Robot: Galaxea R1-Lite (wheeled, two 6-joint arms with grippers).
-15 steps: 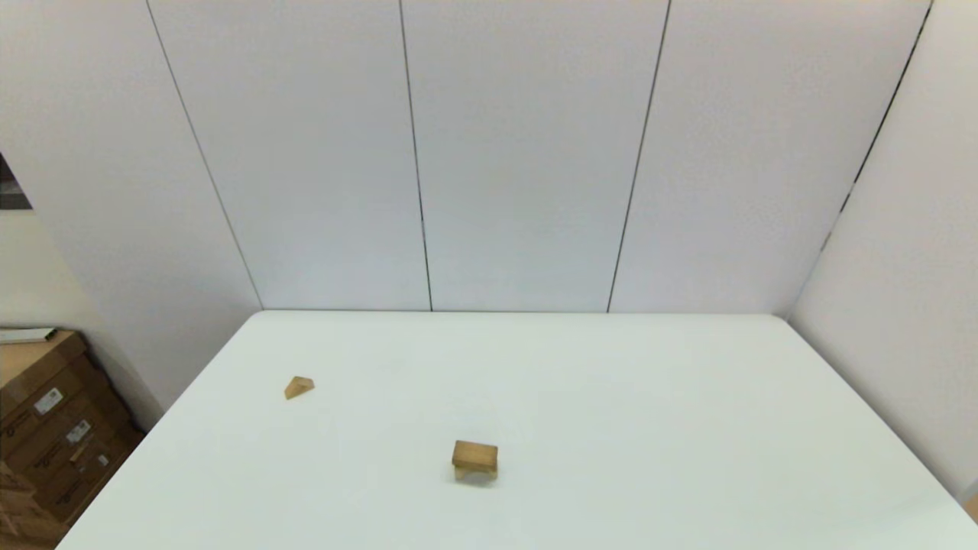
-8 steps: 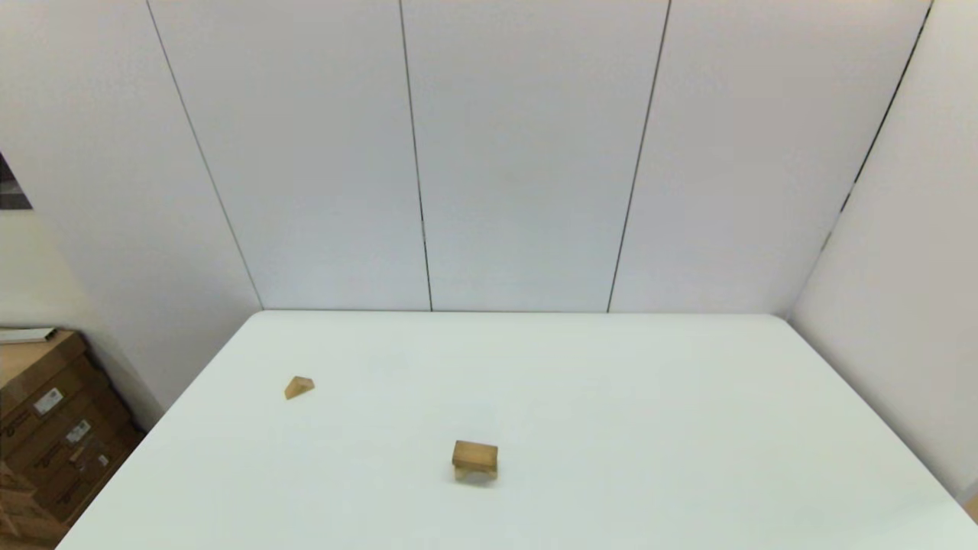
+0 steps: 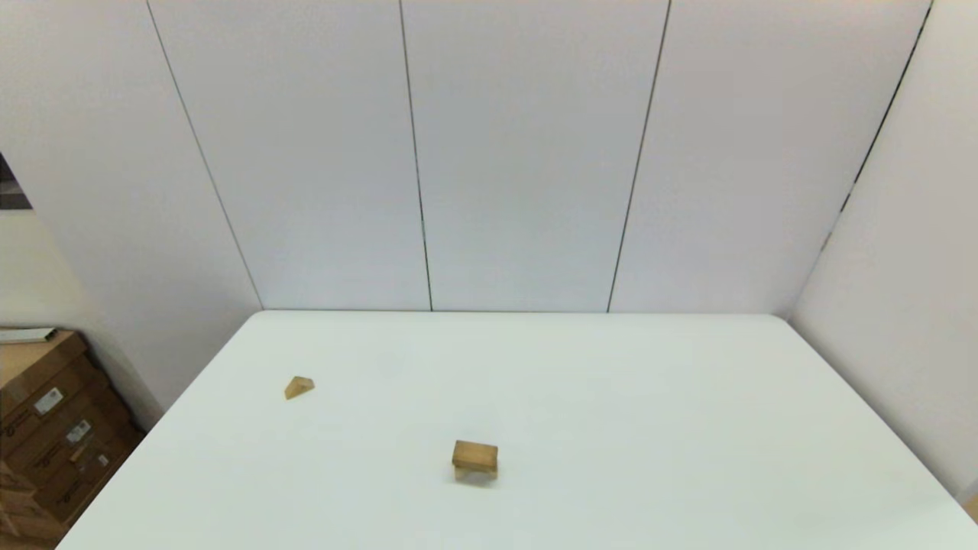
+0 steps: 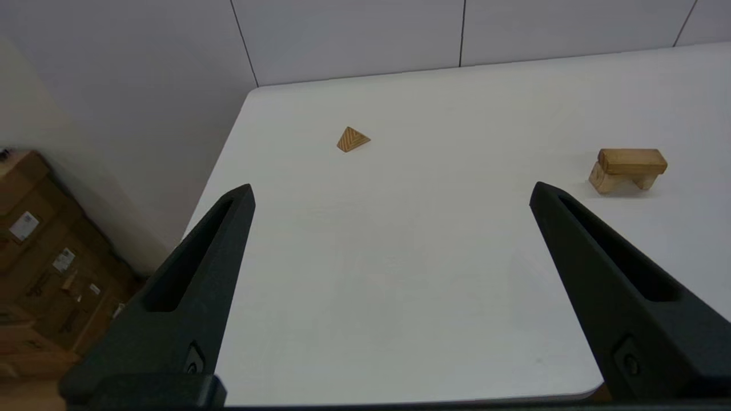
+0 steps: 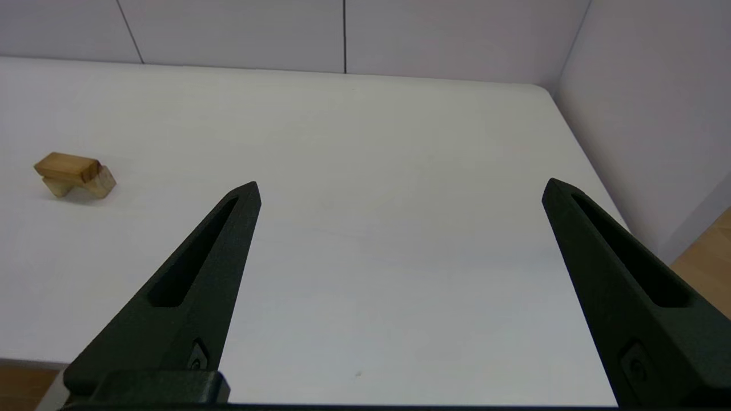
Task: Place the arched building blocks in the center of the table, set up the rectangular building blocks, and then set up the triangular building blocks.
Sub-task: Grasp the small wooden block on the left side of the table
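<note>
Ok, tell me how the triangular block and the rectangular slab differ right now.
The triangular block lies alone on the bare table, on the robot's left side; the rectangular slab rests flat on top of the arched block near the middle. The triangular block is smaller and peaked; the slab is flat-topped. The slab looks a darker tan. Both are wood, and neither open gripper, left or right, touches them.

Head view high, facing table (image 3: 611, 397); both wrist views low, near edge.
</note>
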